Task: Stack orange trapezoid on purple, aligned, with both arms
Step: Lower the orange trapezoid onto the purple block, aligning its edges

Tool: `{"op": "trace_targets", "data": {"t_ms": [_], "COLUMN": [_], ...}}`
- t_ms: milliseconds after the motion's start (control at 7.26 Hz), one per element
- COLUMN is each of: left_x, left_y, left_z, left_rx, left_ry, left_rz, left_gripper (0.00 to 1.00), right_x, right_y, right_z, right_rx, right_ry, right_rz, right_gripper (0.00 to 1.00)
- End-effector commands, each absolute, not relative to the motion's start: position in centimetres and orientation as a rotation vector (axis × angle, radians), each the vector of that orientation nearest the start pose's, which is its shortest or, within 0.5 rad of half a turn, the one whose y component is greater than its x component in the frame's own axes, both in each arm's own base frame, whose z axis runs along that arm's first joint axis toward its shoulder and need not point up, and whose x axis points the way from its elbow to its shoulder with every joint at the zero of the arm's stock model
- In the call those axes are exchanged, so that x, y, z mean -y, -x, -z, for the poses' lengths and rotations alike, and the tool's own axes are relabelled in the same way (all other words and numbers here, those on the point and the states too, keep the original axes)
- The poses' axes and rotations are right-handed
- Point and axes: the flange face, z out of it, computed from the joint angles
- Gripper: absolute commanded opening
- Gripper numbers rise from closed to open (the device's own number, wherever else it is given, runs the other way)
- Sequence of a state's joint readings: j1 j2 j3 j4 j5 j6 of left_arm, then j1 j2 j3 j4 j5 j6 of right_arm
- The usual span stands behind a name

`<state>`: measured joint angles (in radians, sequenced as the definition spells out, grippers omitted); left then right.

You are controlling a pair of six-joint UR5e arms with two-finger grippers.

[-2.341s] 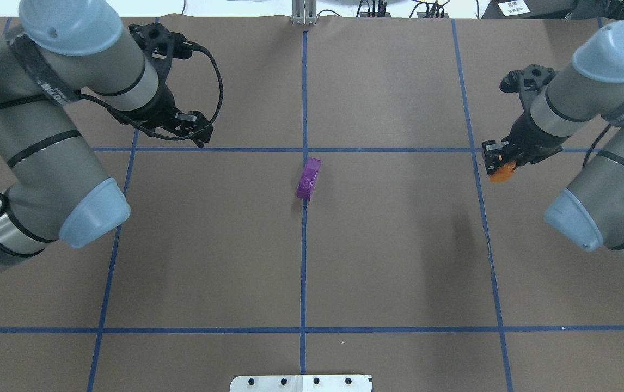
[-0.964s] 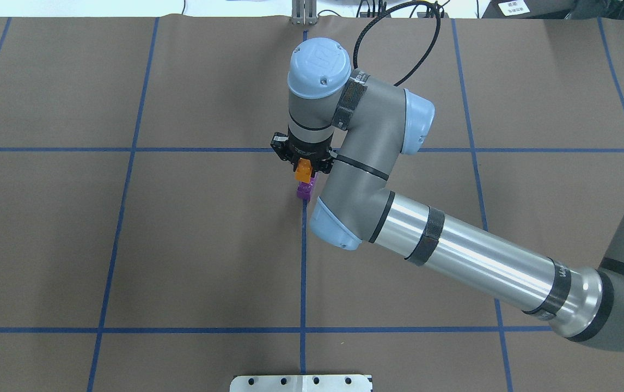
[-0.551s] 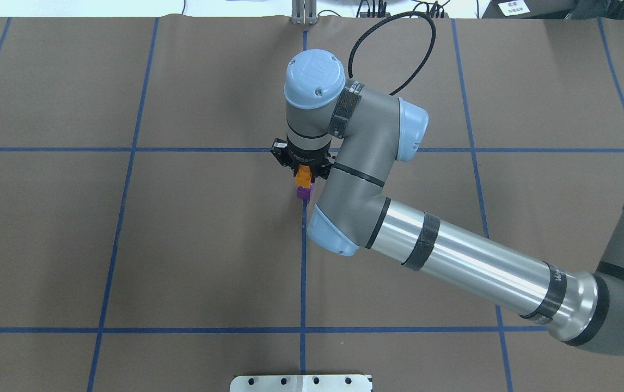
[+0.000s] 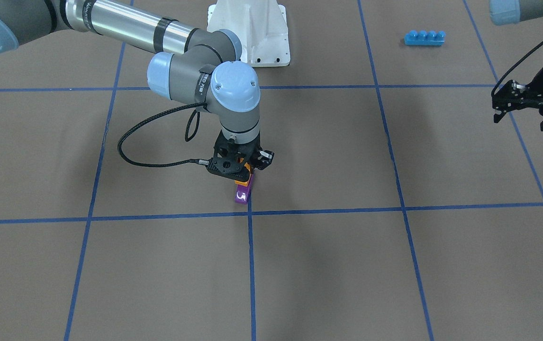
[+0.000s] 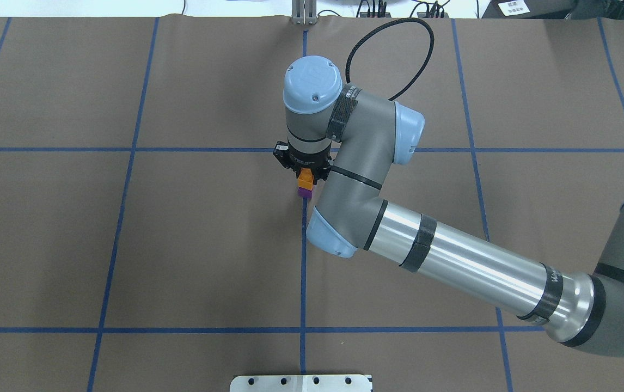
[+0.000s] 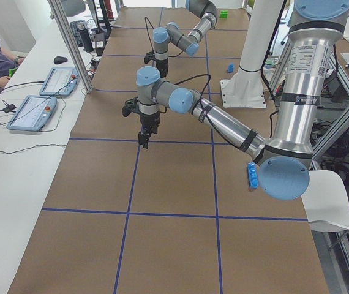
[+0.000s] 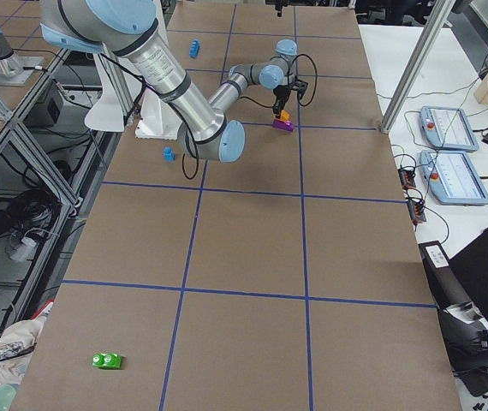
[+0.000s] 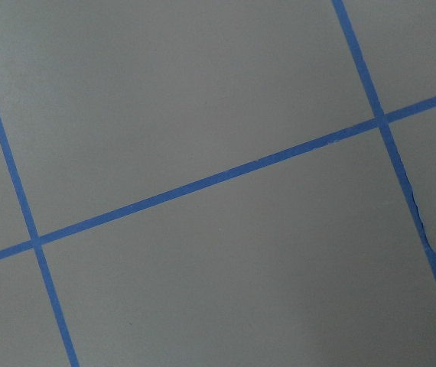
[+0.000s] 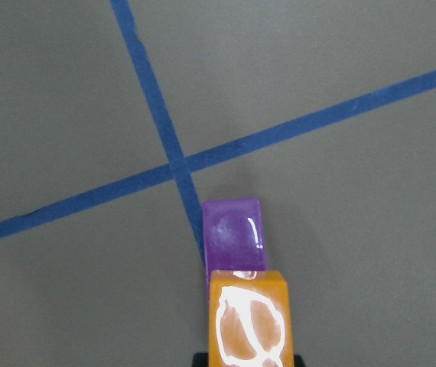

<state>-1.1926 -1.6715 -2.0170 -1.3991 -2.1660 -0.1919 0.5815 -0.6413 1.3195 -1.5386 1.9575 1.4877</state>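
Placement step. The right arm's fingers (image 5: pixel 295 171) are closed on the orange trapezoid (image 4: pixel 242 179), which hangs directly over the purple block (image 4: pixel 242 194) beside the tape crossing at the middle of the desk (image 4: pixel 347 265). Whether the two blocks touch cannot be told. The left arm's fingers (image 4: pixel 498 115), well apart on the robot's left, stand spread and empty. Good seating likely calls for a straight vertical press, edges parallel and stud centred, before release.

Overhead from behind, front view opposite, both sharing the purple block (image 5: pixel 305 191); right wrist close above it.
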Motion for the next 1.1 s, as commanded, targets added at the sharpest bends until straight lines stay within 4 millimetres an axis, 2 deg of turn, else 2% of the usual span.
{"op": "trace_targets", "data": {"t_ms": [0, 413, 551, 688, 826, 964], "left_x": [49.2, 49.3, 49.3, 49.3, 49.3, 49.3], "left_y": [-11.2, -10.7, -10.5, -10.5, -10.5, -10.6], "left_z": [-42.3, -42.3, -42.3, -42.3, -42.3, -42.4], "left_rx": [-0.668, -0.667, -0.666, -0.666, -0.666, -0.666], "left_ry": [-0.183, -0.186, -0.185, -0.185, -0.185, -0.184], "left_rz": [-0.289, -0.28, -0.277, -0.277, -0.277, -0.276], "left_gripper": [1.0, 1.0, 1.0, 1.0, 1.0, 1.0], "right_x": [50.8, 50.7, 50.7, 50.7, 50.7, 50.7], "right_y": [60.5, 61.7, 61.7, 61.7, 61.7, 61.6], "right_z": [-17.9, -18.5, -18.6, -18.6, -18.6, -18.3], "right_rx": [0.778, 0.793, 0.792, 0.793, 0.793, 0.801], "right_ry": [0.105, 0.062, 0.063, 0.063, 0.063, 0.06], "right_rz": [-0.328, -0.299, -0.297, -0.296, -0.296, -0.296], "right_gripper": [0.0, 0.0, 0.34, 0.9, 1.0, 1.0]}}
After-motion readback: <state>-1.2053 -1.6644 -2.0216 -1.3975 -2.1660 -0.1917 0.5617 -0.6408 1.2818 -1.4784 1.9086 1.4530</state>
